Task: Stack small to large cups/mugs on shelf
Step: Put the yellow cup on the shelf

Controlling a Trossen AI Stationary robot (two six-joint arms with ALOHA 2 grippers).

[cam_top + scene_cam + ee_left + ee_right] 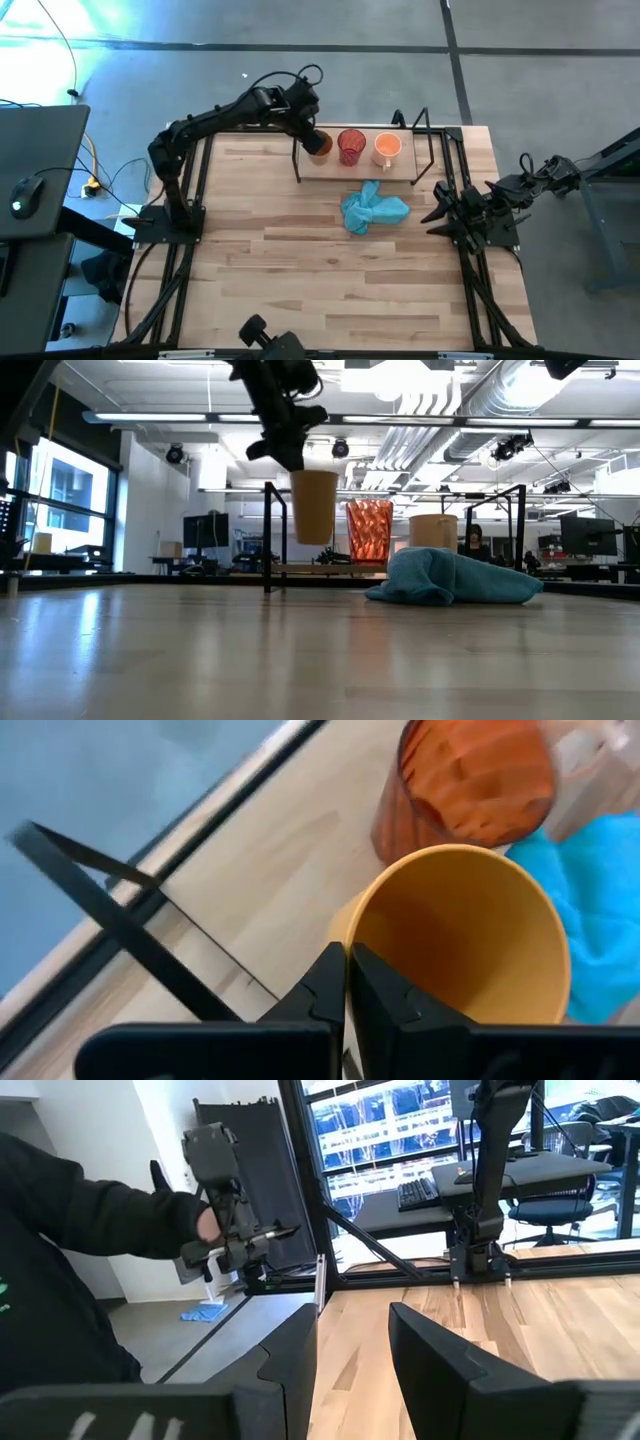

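Observation:
My left gripper (312,137) reaches over the left end of the shelf (400,172) at the table's far side and is shut on the amber-orange cup (314,506). The red translucent cup (351,146) and the pale orange mug (387,148) stand upright on the shelf board to its right; the low view shows the red cup (369,532) and the mug (433,528) side by side. My right gripper (352,1325) is open and waits at the table's right edge (442,214), touching nothing. My left gripper (347,955) pinches the amber-orange cup's rim (350,925), one finger (385,995) inside the cup and one outside. It comes from above and from the table's left. The cup (314,506) hangs upright below the fingers, its bottom lifted clear of the shelf board.
A light blue cloth (373,209) lies crumpled on the table just in front of the shelf. The shelf's black frame legs (297,160) rise at both ends. Bare tabletop (330,290) spreads toward the near edge. A person's dark sleeve (90,1210) shows beyond the table.

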